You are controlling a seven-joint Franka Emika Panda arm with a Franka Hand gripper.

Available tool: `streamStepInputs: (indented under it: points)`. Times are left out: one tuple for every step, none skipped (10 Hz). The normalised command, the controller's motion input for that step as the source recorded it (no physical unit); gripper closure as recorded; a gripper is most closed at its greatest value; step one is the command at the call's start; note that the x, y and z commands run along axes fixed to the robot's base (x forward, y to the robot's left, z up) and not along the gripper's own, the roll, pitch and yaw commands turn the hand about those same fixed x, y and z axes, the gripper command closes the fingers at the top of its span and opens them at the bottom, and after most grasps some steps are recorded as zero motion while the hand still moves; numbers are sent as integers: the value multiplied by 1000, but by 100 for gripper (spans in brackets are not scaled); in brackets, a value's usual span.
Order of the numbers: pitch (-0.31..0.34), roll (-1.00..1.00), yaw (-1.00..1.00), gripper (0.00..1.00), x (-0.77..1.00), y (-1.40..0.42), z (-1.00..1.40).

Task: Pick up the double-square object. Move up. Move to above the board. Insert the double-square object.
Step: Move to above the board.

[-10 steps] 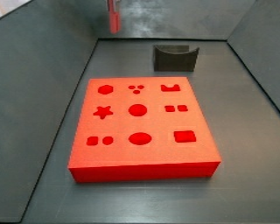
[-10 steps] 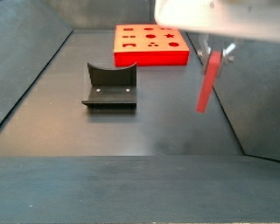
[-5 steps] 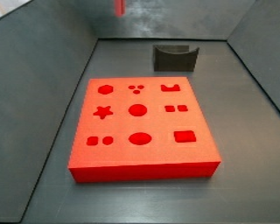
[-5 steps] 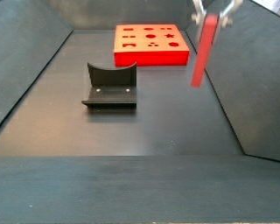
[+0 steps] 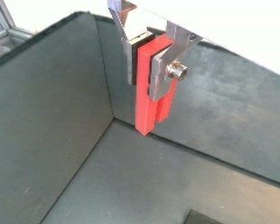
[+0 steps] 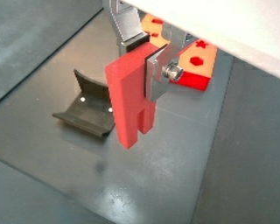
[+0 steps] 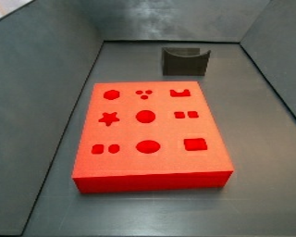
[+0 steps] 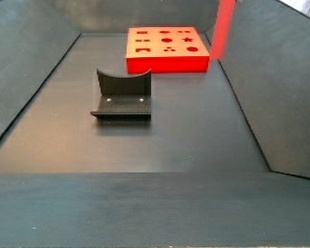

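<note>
My gripper (image 5: 150,83) is shut on the double-square object (image 5: 150,109), a slim red upright block that hangs down from between the silver fingers. Both wrist views show the grip; in the second one the gripper (image 6: 146,66) holds the object (image 6: 130,114) high above the dark floor. In a side view only the object's lower part (image 8: 225,29) shows at the upper edge, just right of the board (image 8: 170,64); the gripper is out of frame there. The board (image 7: 151,171) is a flat red slab with shaped recesses. It also shows behind the fingers (image 6: 195,80).
The dark fixture stands on the floor apart from the board, and shows in both side views (image 7: 184,61) (image 8: 120,95) and a wrist view (image 6: 87,112). Grey walls slope up around the floor (image 8: 184,136).
The gripper has risen with the object. It has left the top of one side view, and in the other only the object's lower part still shows.
</note>
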Motion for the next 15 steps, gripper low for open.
streamStepInputs:
  points:
    - [98, 103, 43, 100, 55, -45, 901]
    - [95, 93, 41, 100, 42, -36, 793]
    - [92, 77, 39, 100, 24, -24, 579]
    - [91, 73, 36, 100, 17, -18, 362]
    - [94, 72, 36, 100, 13, -15, 200]
    - [235, -94, 1000, 100, 116, -1000, 6]
    - [237, -84, 1000, 100, 118, -1000, 7]
    - [196, -92, 775, 100, 120, -1000, 11]
    - [157, -101, 600, 100, 124, -1000, 12]
    - [112, -6, 267, 100, 133, -1000, 13]
    - [105, 13, 176, 100, 135, -1000, 14]
    - [101, 1, 75, 100, 142, -1000, 17]
    - [102, -4, 40, 100, 148, -1000, 20]
    - [109, 11, 20, 100, 159, -1000, 22]
    - [115, -5, 14, 100, 170, -1000, 22]
